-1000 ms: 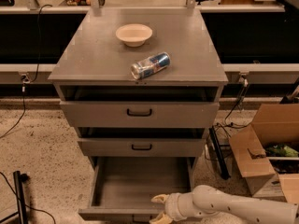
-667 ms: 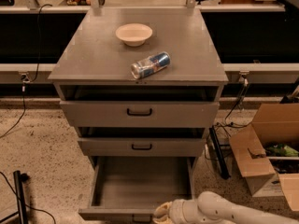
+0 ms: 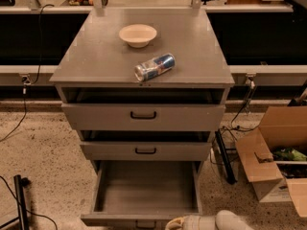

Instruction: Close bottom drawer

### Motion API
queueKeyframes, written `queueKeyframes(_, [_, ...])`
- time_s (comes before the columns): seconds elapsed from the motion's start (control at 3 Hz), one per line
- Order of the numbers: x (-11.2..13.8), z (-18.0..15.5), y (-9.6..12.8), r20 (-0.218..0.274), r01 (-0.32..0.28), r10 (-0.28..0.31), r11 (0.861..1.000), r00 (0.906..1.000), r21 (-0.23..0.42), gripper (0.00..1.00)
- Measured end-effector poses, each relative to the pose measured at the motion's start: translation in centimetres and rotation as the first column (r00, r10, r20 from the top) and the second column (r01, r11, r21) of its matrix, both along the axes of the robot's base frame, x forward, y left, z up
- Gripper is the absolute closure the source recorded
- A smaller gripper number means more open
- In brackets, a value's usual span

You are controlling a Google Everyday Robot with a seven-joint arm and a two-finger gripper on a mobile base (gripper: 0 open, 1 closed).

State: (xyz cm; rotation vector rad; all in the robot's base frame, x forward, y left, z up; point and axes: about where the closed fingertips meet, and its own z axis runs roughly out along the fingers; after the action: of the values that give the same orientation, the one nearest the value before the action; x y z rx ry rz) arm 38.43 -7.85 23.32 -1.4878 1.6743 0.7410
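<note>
The bottom drawer (image 3: 144,190) of the grey cabinet stands pulled far out, its deep grey box empty. Its front edge (image 3: 124,219) lies at the bottom of the camera view, and the small black handle (image 3: 145,224) just shows below it. My gripper (image 3: 175,224) is at the very bottom edge, right in front of the drawer's front panel, a little right of the handle. Only its pale top and the white arm (image 3: 220,221) behind it show. The middle drawer (image 3: 145,150) and the top drawer (image 3: 143,115) stand slightly out.
A cream bowl (image 3: 137,34) and a drink can lying on its side (image 3: 154,66) are on the cabinet top. An open cardboard box (image 3: 273,159) stands on the floor to the right, with cables by the cabinet's right side. A black pole (image 3: 20,202) stands at lower left.
My gripper and arm have moved down in front of the drawer. The drawer is as far out as before.
</note>
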Motion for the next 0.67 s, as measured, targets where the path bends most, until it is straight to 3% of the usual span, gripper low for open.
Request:
queueKeyframes(0.33, [-0.1, -0.2, 0.2, 0.004, -0.006, 0.006, 1.000, 1.0000, 0.001, 1.00])
queueKeyframes(0.67, [-0.4, -3.3, 0.5, 0.011, -0.013, 0.013, 1.000, 0.9999, -0.011, 1.00])
